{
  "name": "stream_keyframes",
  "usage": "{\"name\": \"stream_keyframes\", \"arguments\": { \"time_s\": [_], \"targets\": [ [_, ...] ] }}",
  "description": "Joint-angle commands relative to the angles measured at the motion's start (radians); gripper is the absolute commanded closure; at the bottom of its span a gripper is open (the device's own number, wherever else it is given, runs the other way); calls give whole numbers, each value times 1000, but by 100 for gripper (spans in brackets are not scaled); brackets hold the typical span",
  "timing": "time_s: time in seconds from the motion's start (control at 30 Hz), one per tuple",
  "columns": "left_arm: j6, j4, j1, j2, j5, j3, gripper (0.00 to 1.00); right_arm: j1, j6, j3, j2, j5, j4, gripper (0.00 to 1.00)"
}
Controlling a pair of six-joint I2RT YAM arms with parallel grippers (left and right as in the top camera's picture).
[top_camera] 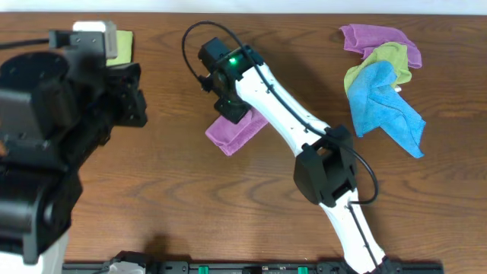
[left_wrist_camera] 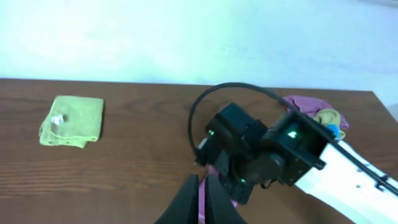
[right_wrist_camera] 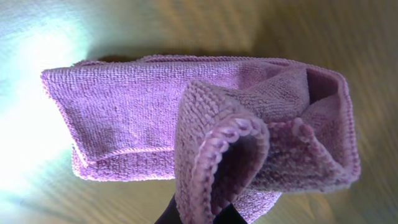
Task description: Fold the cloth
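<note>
Closest to the lens, the black left arm (top_camera: pixel 46 129) fills the left of the overhead frame, its left end effector (left_wrist_camera: pixel 202 202) drawn almost shut on nothing, with a folded green cloth (top_camera: pixel 120 46) at upper left. At centre the right end effector (right_wrist_camera: pixel 199 216) pinches a raised fold of the purple cloth (top_camera: pixel 236 131), which lies partly folded on the table (top_camera: pixel 167 198). At upper right sits a heap of cloths (top_camera: pixel 380 84).
</note>
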Motion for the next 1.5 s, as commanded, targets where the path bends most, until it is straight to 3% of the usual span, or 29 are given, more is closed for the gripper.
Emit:
{"name": "stream_keyframes", "arguments": {
  "time_s": [0.0, 0.23, 0.47, 0.67, 0.87, 1.2, 1.47],
  "targets": [
    [21, -17, 4, 6, -9, 2, 93, 48, -84, 1, -18, -57, -11, 98],
    [21, -29, 4, 6, -6, 2, 94, 51, -74, 1, -18, 43, -4, 99],
    [21, -47, 4, 10, -6, 1, 94, -122, 212, 1, -6, 254, -17, 99],
    [23, -79, 4, 67, 11, -1, 94, -342, 382, 1, -6, 264, -79, 99],
    [62, -84, -10, 254, 130, -2, 94, -429, 423, 1, -6, 182, -125, 99],
    [74, -24, -159, 650, 290, -2, 94, -387, 465, 1, -6, 140, -108, 99],
    [51, 35, -280, 848, 288, -2, 94, -421, 457, 1, -6, 124, -105, 99]
  ]
}}
